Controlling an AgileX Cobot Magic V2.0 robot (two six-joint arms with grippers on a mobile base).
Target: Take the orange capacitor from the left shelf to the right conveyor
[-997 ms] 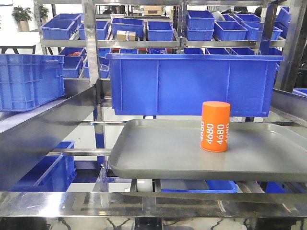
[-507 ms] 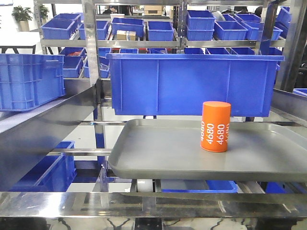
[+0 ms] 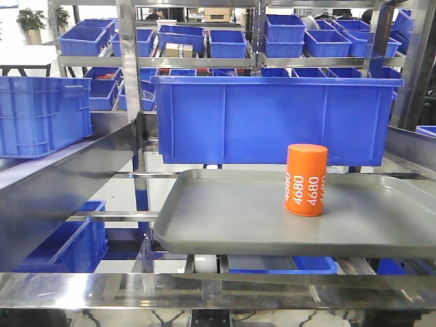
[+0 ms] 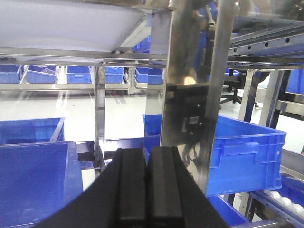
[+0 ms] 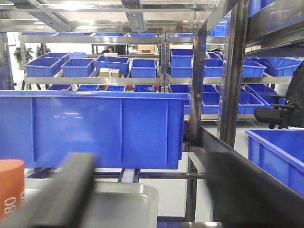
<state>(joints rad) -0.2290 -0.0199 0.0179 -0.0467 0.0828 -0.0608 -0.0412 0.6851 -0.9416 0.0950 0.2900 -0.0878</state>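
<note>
**Stock record: orange capacitor on shelf tray, both grippers unladen**

Front view.
- Orange capacitor (image 3: 306,179): one unit, upright on its base, white "4680" print facing the camera. It stands on the grey tray (image 3: 225,218), right of the tray's middle and about midway between its front and rear edges.
- Left shelf (image 3: 129,102): steel frame carrying the tray.
- Large blue bin (image 3: 272,119): directly behind the capacitor, one level above the tray.
- Blue crate (image 3: 44,116): at the left, on a sloping steel rail.
- Smaller blue bins fill the racks behind.
- No arm shows in this view.

Left wrist view.
- Left gripper (image 4: 146,185): its two black pads (image 4: 132,190) are pressed flat together with nothing between them.
- Polished steel upright (image 4: 190,95): just ahead of the gripper.
- Blue bins: low on both sides.

Right wrist view.
- Right gripper (image 5: 145,164): its blurred dark fingers (image 5: 61,199) are spread wide and hold nothing.
- The capacitor (image 5: 10,187) is cut by the left edge of the picture, outside the left finger, on the tray (image 5: 128,204).
- The large blue bin (image 5: 95,128) spans the background.
</note>
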